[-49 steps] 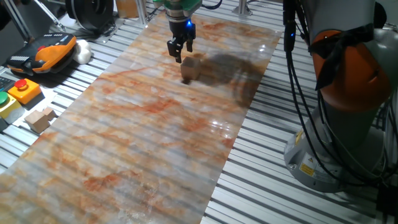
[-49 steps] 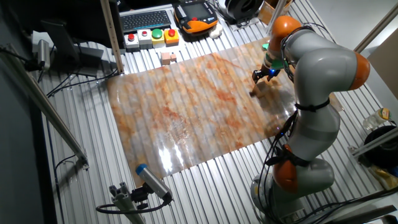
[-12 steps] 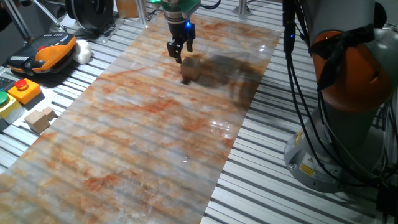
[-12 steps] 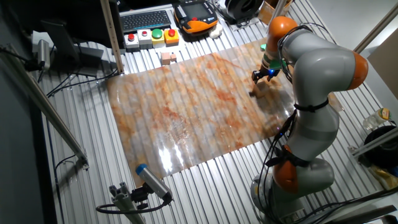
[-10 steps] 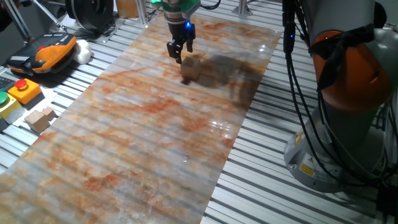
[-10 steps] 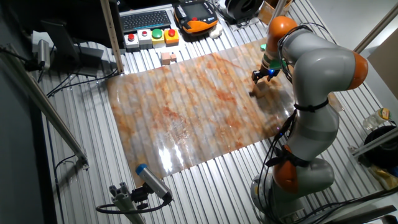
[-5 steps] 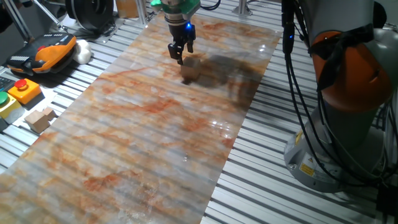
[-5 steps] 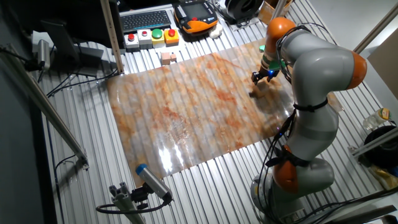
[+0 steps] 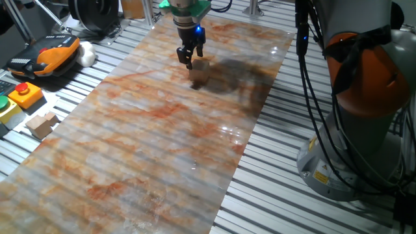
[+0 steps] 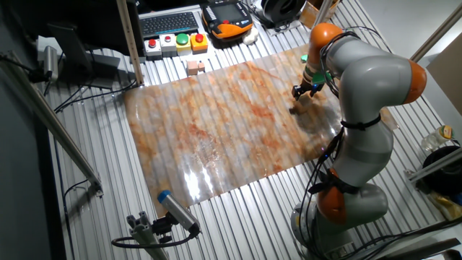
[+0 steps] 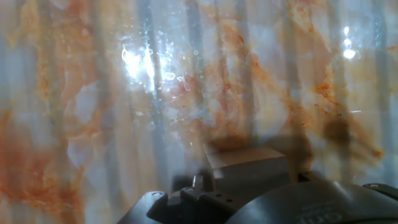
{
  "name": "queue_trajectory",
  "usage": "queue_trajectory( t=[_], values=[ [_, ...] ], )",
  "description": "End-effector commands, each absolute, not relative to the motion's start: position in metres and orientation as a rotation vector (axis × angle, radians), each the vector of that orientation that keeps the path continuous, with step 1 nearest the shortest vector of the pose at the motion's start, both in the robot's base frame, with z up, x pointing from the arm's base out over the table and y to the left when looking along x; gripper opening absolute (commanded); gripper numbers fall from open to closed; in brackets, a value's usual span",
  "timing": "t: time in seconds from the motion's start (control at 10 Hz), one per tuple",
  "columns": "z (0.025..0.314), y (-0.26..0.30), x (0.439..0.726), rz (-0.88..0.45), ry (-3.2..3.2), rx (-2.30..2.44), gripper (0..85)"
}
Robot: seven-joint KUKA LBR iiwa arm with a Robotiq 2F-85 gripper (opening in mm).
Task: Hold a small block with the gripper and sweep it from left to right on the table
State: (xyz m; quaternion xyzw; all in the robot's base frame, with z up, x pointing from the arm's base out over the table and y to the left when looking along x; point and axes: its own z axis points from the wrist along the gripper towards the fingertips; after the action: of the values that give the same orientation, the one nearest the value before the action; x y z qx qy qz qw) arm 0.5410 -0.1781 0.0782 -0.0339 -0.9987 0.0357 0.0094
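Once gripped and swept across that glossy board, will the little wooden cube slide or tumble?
The small block looks rigid and flat-faced, so it will likely slide, not roll. The table is glossy, so drag is probably low. The gripper hangs above it.

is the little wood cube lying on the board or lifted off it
On the board. The small block rests flat on the table, with the gripper just above it and the jaws not around it.

A pair of joined tan wooden blocks (image 9: 41,124) and an orange-black handheld pendant (image 9: 45,54) are seen at the left edge.
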Motion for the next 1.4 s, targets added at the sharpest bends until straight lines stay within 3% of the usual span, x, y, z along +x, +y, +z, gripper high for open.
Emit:
queue_trajectory(
  t=[0.0, 0.9, 1.3],
  values=[
    [0.0775, -0.1786, 0.5409, 0.112, -3.121, -0.106, 68.0],
    [0.0778, -0.1791, 0.5414, 0.061, -3.12, -0.239, 68.0],
    [0.0778, -0.1791, 0.5414, 0.169, -3.112, -0.047, 68.0]
  ],
)
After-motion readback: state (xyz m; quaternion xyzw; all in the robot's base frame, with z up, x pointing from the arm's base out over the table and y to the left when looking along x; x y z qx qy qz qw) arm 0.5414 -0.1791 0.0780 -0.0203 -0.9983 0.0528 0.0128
